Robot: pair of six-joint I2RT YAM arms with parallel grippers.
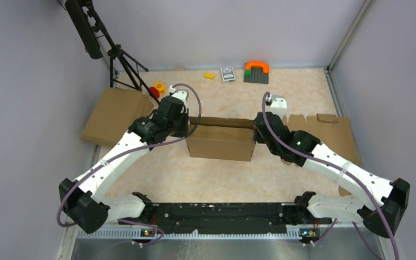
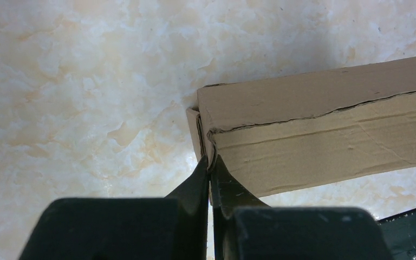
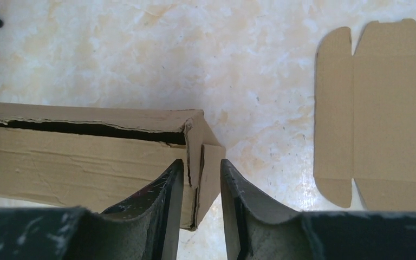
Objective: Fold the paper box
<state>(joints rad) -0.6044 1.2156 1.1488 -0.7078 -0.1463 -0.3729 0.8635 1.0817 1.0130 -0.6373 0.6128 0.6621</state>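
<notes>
The brown cardboard paper box (image 1: pixel 219 142) is almost folded, but the lid gapes. The left gripper (image 2: pixel 210 179) is closed, maybe pinching a corner. The right gripper (image 3: pixel 201 179) is open.

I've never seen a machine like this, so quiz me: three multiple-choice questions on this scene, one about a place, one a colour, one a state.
1. Where is the paper box?
A) between the left gripper and the right gripper
B) against the far wall
C) off the table

2. What colour is the arch at the table's far edge?
A) blue
B) orange
C) white

3. How do the left gripper's fingers stand?
A) wide apart
B) closed together
C) out of sight

Answers: 1 A, a gripper sits at each end of the box; 2 B, it is bright orange; 3 B, the left wrist view shows no gap between them at the box's corner.
</notes>
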